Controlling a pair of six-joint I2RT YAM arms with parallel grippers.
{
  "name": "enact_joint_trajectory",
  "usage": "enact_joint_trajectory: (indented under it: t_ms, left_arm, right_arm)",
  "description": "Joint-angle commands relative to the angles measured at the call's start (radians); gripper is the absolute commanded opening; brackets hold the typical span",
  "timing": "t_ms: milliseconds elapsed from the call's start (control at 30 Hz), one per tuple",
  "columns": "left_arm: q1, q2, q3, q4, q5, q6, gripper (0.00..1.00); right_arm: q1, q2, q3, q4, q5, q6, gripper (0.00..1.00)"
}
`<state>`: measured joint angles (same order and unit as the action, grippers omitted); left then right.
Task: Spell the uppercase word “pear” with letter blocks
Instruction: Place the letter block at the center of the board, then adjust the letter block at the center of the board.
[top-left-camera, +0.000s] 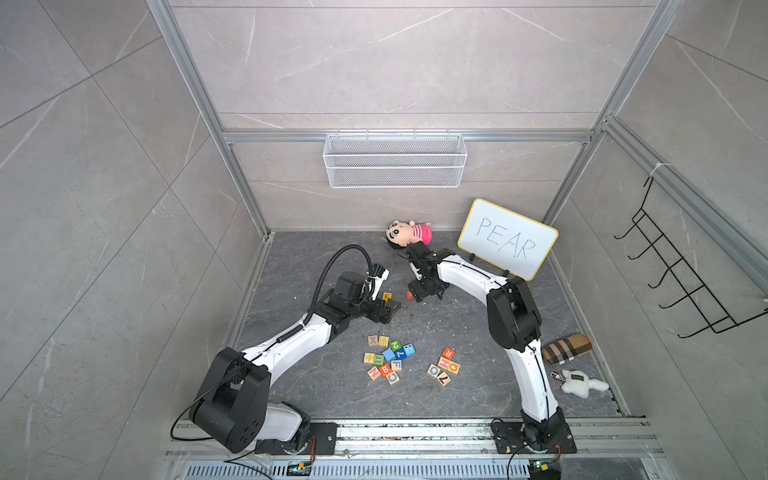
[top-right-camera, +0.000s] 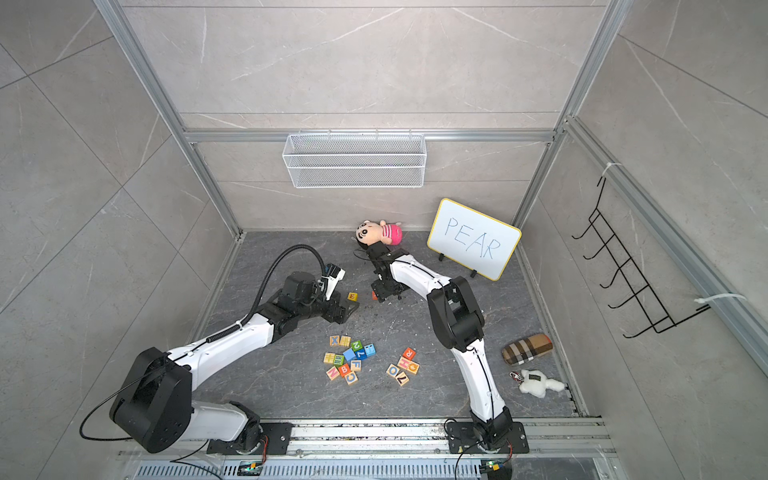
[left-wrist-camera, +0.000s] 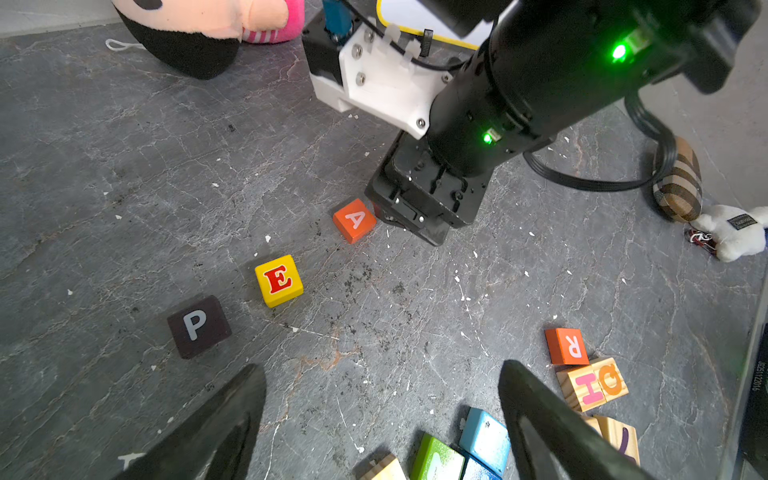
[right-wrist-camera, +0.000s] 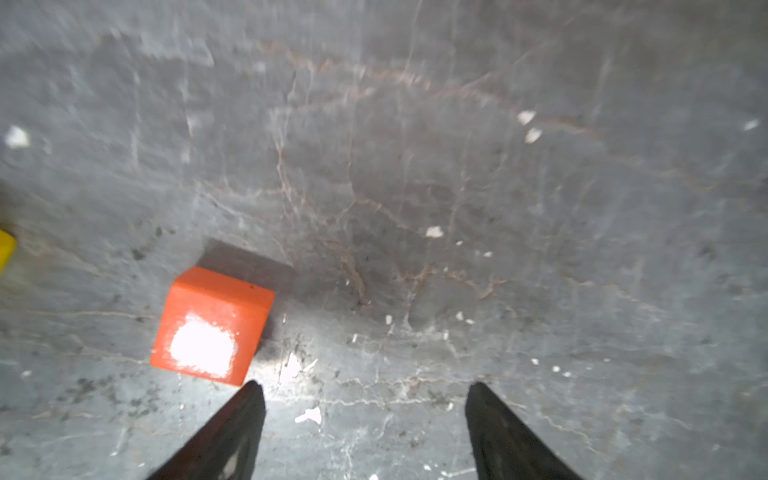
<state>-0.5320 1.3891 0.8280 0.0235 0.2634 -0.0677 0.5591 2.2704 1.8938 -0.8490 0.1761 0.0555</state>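
Observation:
Three letter blocks form a loose diagonal row in the left wrist view: a black P block (left-wrist-camera: 198, 326), a yellow E block (left-wrist-camera: 278, 280) and an orange-red A block (left-wrist-camera: 354, 220). The red R block (left-wrist-camera: 567, 345) lies apart, against a wooden cube cluster. My right gripper (right-wrist-camera: 365, 388) is open over bare floor, with the A block (right-wrist-camera: 212, 324) just outside one fingertip (right-wrist-camera: 249, 399). My left gripper (left-wrist-camera: 382, 374) is open and empty, hovering near the row. Both top views show the E (top-left-camera: 387, 296), A (top-left-camera: 410, 295) and R (top-left-camera: 448, 353); the left gripper (top-left-camera: 386, 312) hides the P.
A pile of wooden, blue and green letter cubes (top-left-camera: 388, 359) and a smaller cluster (top-left-camera: 444, 370) lie toward the front. A doll (top-left-camera: 409, 233) and the "PEAR" whiteboard (top-left-camera: 507, 239) stand at the back. A plaid pouch (top-left-camera: 566, 349) and white plush (top-left-camera: 582, 382) lie right.

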Motion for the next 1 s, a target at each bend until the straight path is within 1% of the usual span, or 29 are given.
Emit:
enact_joint_trajectory:
  t_ms: [0, 100, 167, 233, 333, 367, 400, 500, 567, 600, 633, 767, 967]
  left_arm:
    - [0.004, -0.044, 0.013, 0.000, -0.008, 0.002, 0.91]
    - [0.004, -0.048, 0.010, -0.003, -0.012, 0.003, 0.91]
    - [0.004, -0.048, 0.011, -0.004, -0.012, 0.003, 0.91]
    - [0.004, -0.054, 0.013, -0.011, -0.013, 0.000, 0.91]
    - [0.004, -0.069, 0.004, -0.013, -0.016, 0.000, 0.91]
    - [0.004, -0.072, 0.002, -0.013, -0.017, -0.001, 0.91]
    - [0.004, -0.073, 0.000, -0.013, -0.019, 0.000, 0.91]
    - [0.004, -0.069, 0.001, -0.007, -0.020, 0.002, 0.91]
    - [0.004, -0.062, 0.008, -0.007, -0.018, 0.002, 0.91]
    - [0.004, -0.058, 0.010, -0.007, -0.018, 0.002, 0.91]
    - [0.004, -0.055, 0.013, -0.007, -0.016, 0.004, 0.91]
    - [0.004, -0.046, 0.020, -0.005, -0.016, 0.006, 0.91]
    - [0.004, -0.048, 0.016, -0.005, -0.017, 0.002, 0.91]
  right_arm:
    - [-0.004, 0.032, 0.067, -0.016, 0.001, 0.005, 0.79]
    - [-0.003, 0.059, 0.111, -0.029, -0.026, 0.013, 0.79]
    - [-0.004, 0.066, 0.134, -0.047, -0.024, 0.024, 0.78]
    - [-0.004, 0.030, 0.099, -0.031, -0.023, 0.033, 0.77]
    - [-0.004, -0.057, -0.021, 0.019, -0.048, 0.058, 0.70]
    - [-0.004, -0.079, -0.059, 0.029, -0.059, 0.065, 0.64]
    - [-0.004, -0.103, -0.105, 0.044, -0.073, 0.075, 0.50]
    - [-0.002, -0.166, -0.237, 0.099, -0.091, 0.102, 0.31]
    - [-0.002, -0.198, -0.305, 0.141, -0.112, 0.117, 0.10]
    - [-0.003, -0.205, -0.327, 0.158, -0.126, 0.125, 0.06]
    - [-0.001, -0.210, -0.349, 0.173, -0.141, 0.135, 0.00]
    - [0.015, -0.207, -0.366, 0.205, -0.196, 0.166, 0.00]
    - [0.032, -0.173, -0.363, 0.248, -0.234, 0.222, 0.00]
